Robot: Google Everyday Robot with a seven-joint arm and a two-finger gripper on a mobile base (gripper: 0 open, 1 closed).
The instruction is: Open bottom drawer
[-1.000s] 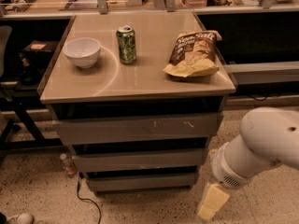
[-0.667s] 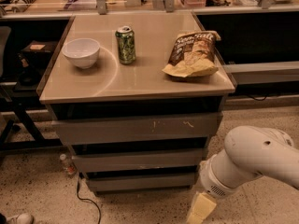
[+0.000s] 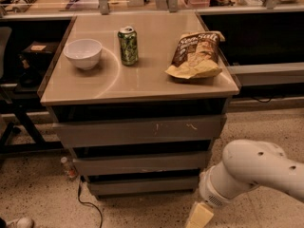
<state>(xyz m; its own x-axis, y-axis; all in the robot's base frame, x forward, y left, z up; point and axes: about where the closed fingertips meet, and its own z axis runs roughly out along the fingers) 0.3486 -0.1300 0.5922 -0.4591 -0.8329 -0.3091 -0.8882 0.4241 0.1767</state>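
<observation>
Bottom drawer [image 3: 142, 185] just up-left of pincer [image 3: 200, 216], low by its right corner; pincer's grip unclear

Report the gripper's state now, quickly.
Cream-coloured gripper: low at the picture's bottom edge, just below and right of the slim plain grey bottom drawer front; open or closed cannot be told.

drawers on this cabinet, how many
3, stacked: the scratched top drawer, the middle drawer, and the bottom drawer lowest. The tool hangs low beside the bottom drawer.
</observation>
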